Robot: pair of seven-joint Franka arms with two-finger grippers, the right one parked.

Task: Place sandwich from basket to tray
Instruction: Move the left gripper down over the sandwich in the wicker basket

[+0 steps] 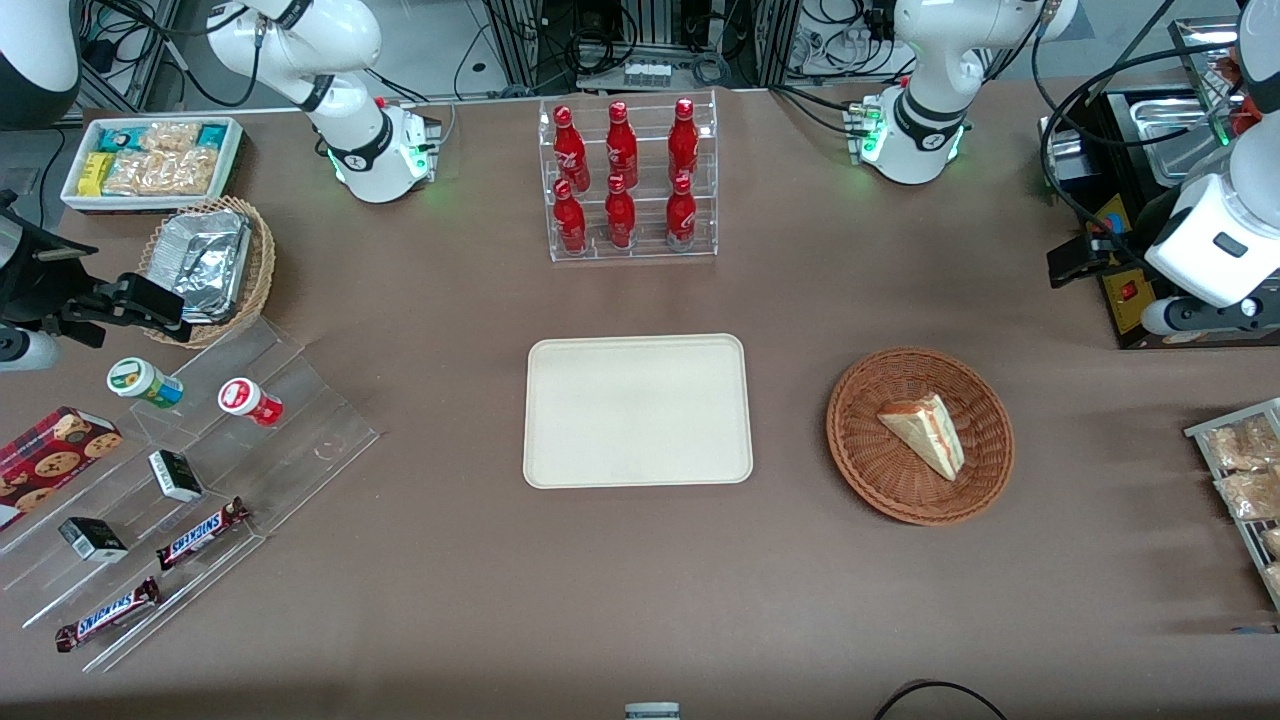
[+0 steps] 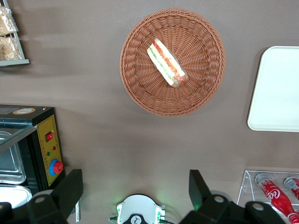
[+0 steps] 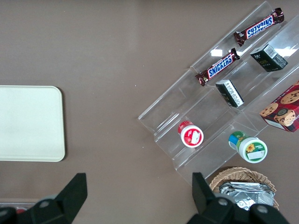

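Note:
The sandwich (image 1: 925, 432) (image 2: 167, 63) is a wrapped wedge with a red and green filling stripe. It lies inside the round reddish-brown basket (image 1: 850, 440) (image 2: 140, 84). The cream tray (image 1: 637, 410) (image 2: 278, 88) lies bare beside the basket, toward the parked arm's end. My gripper (image 1: 1075, 262) (image 2: 135, 186) hovers high over the table. It is farther from the front camera than the basket and toward the working arm's end. Its fingers (image 2: 70, 191) are open wide with nothing between them. It touches neither the basket nor the sandwich.
A black appliance with a red button (image 1: 1130, 290) (image 2: 44, 149) stands close by my gripper. Snack packets on a rack (image 1: 1245, 470) lie at the working arm's end. A clear rack of red bottles (image 1: 630, 180) stands farther back than the tray. Acrylic steps (image 1: 180, 480) with candy bars sit at the parked arm's end.

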